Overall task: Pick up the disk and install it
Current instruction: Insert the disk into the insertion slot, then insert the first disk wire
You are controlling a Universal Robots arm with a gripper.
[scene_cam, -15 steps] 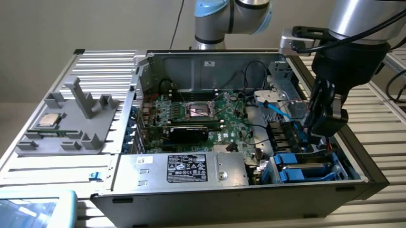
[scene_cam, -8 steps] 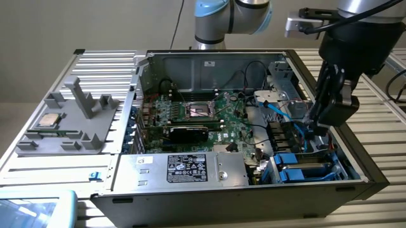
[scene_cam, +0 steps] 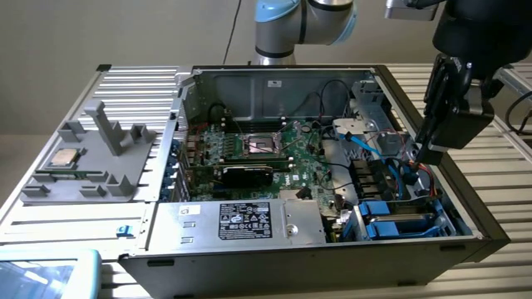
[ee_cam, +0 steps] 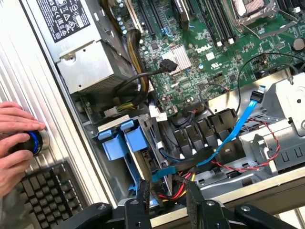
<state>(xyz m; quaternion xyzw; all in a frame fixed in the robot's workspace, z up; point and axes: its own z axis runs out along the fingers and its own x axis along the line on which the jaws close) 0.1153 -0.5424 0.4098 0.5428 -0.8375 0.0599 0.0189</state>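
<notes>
The disk sits in its bright blue carrier inside the drive bay at the front corner of the open computer case, on the exterior view's right. In the wrist view the carrier's blue tabs stand up from the bay beside the power supply. My gripper hangs above the case's right wall, behind and above the bay. Its two black fingers stand apart in the wrist view, my gripper open with nothing between them; only cables lie beyond.
A green motherboard fills the case's middle, with the power supply in front. A blue cable and red-black wires cross near the bay. A grey fixture holding a processor chip lies left. A person's hand grips a knob beside a keyboard.
</notes>
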